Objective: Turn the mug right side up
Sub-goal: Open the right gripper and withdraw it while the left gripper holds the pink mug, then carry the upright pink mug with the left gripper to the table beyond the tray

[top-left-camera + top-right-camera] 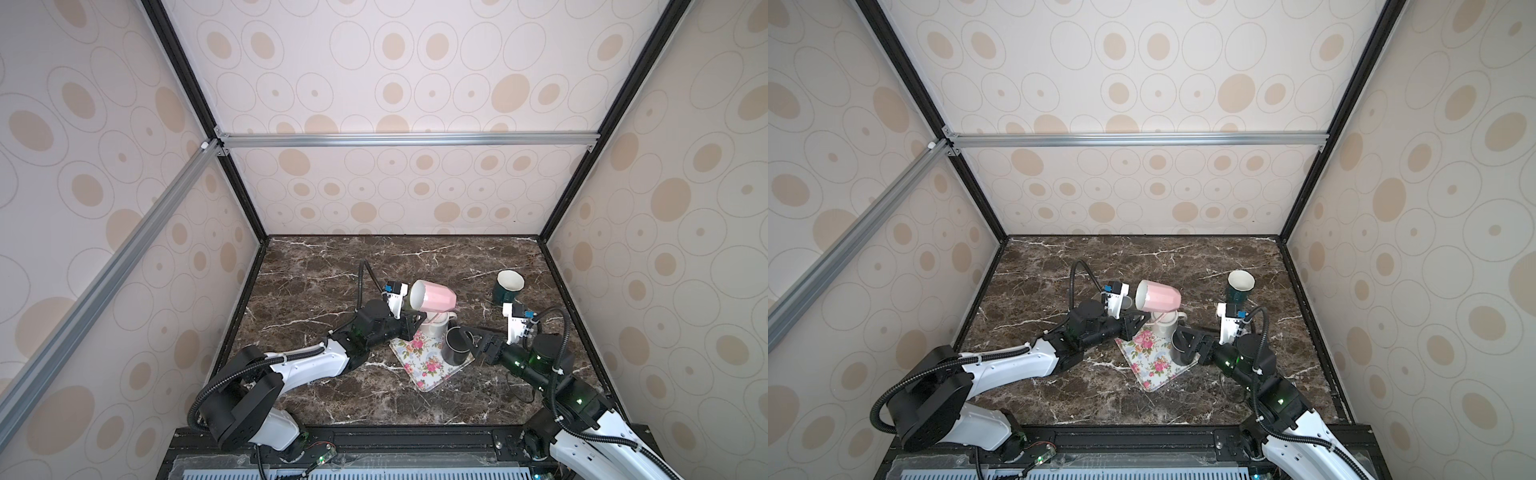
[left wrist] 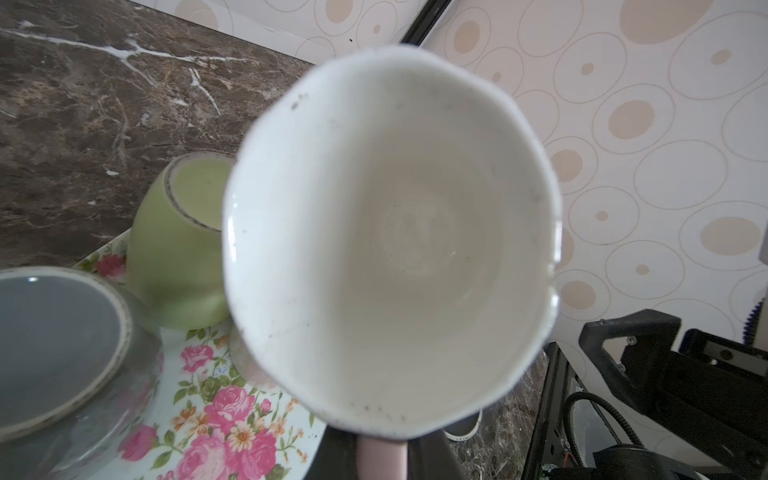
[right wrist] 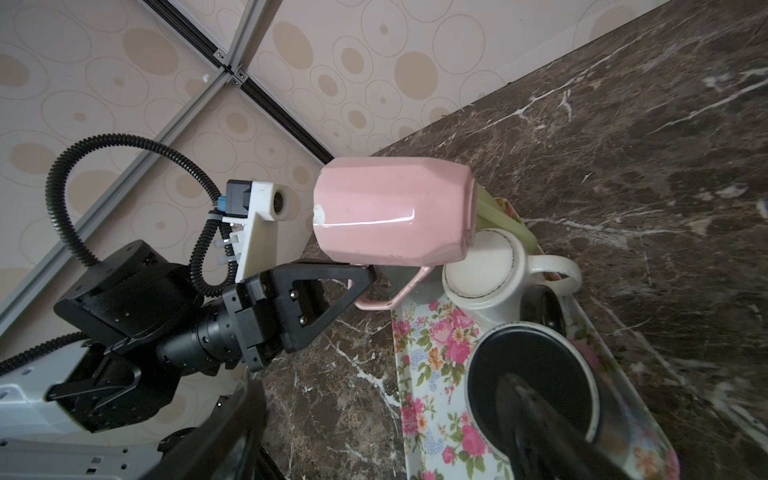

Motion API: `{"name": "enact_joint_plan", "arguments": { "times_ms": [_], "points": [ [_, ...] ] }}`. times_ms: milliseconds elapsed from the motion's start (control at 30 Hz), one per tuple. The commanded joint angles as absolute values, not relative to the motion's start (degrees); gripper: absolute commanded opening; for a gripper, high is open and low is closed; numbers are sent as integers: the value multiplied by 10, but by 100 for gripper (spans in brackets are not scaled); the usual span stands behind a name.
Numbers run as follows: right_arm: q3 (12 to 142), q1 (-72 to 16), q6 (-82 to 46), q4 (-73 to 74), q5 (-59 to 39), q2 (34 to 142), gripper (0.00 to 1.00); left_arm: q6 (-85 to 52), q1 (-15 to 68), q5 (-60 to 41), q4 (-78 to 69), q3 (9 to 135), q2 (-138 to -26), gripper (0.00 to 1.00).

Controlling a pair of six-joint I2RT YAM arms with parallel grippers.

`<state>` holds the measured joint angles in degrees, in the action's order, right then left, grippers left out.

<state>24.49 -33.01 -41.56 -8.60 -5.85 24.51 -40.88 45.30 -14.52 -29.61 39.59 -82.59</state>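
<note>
The mug (image 1: 434, 301) (image 1: 1158, 300) is pink and faceted, with a white inside. It hangs on its side above the floral tray (image 1: 419, 365), mouth facing my left wrist camera (image 2: 390, 249). My left gripper (image 1: 417, 321) (image 3: 374, 282) is shut on its pink handle (image 3: 392, 297), just below the body (image 3: 395, 212). My right gripper (image 1: 469, 338) (image 3: 386, 436) stands open at the tray's right side. One of its fingers (image 3: 540, 419) lies across the top of a black mug (image 3: 498, 365), and the other is over bare marble.
On the tray, a cream mug (image 3: 482, 266) and a light green mug (image 2: 174, 249) stand upside down under the pink one. The black mug (image 1: 455, 347) stands at the tray's right edge. A dark green mug (image 1: 509, 286) stands upright at back right. Walls enclose the marble table (image 1: 316, 291).
</note>
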Motion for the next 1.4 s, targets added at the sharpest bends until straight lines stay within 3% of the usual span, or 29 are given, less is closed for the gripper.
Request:
{"name": "enact_joint_plan", "arguments": {
  "times_ms": [0,133,1367],
  "points": [
    [236,-332,-417,-110,-24,225,93,-402,448,-132,-327,451,-790,0],
    [225,-333,-414,-117,2,210,100,-390,446,-117,-287,470,-776,0],
    [217,-333,-421,-113,12,231,100,-357,359,-73,-169,468,-706,0]
  ]
}}
